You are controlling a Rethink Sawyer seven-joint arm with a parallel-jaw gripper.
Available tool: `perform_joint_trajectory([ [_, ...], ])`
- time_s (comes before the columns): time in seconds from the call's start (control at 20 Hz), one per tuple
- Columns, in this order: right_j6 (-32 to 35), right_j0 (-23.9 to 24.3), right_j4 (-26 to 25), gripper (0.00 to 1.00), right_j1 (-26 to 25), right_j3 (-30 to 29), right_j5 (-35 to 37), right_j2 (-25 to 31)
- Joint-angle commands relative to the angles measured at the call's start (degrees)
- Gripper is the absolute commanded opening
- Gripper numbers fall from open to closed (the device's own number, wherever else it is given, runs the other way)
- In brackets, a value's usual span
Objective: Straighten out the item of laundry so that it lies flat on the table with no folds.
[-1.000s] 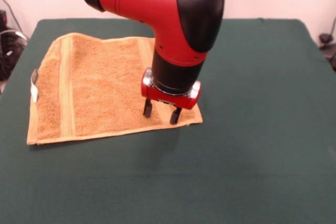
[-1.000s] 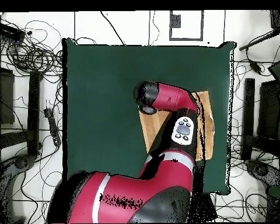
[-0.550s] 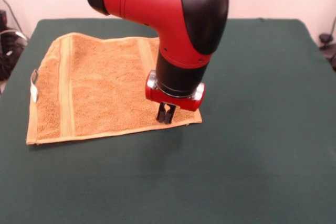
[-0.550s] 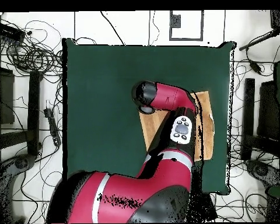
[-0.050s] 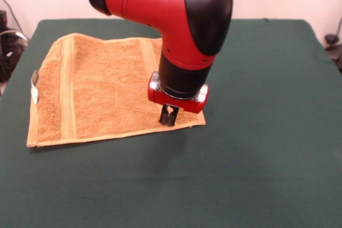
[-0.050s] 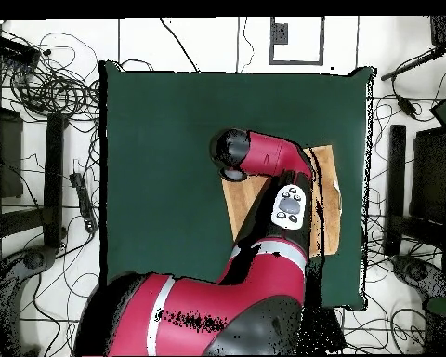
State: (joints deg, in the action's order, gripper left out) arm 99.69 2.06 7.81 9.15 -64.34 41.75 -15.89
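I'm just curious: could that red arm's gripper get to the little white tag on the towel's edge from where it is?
Probably yes. The gripper sits shut at the towel's opposite corner, and only flat towel lies between it and the tag.

In the front view the towel (image 5: 107,86) lies spread on the table (image 5: 256,148), toward its left half. The gripper (image 5: 169,117) stands over the towel's near right corner, fingertips together on the cloth. The tag (image 5: 35,95) sits on the towel's left edge.
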Motion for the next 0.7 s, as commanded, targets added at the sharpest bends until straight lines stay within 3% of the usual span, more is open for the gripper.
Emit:
perform_joint_trajectory([
  [0.05,5.35,-2.88,-0.31,0.0,-2.72,0.85,-0.72,8.06],
  [0.7,3.76,-2.54,-1.14,0.0,-3.0,1.58,0.59,7.99],
])
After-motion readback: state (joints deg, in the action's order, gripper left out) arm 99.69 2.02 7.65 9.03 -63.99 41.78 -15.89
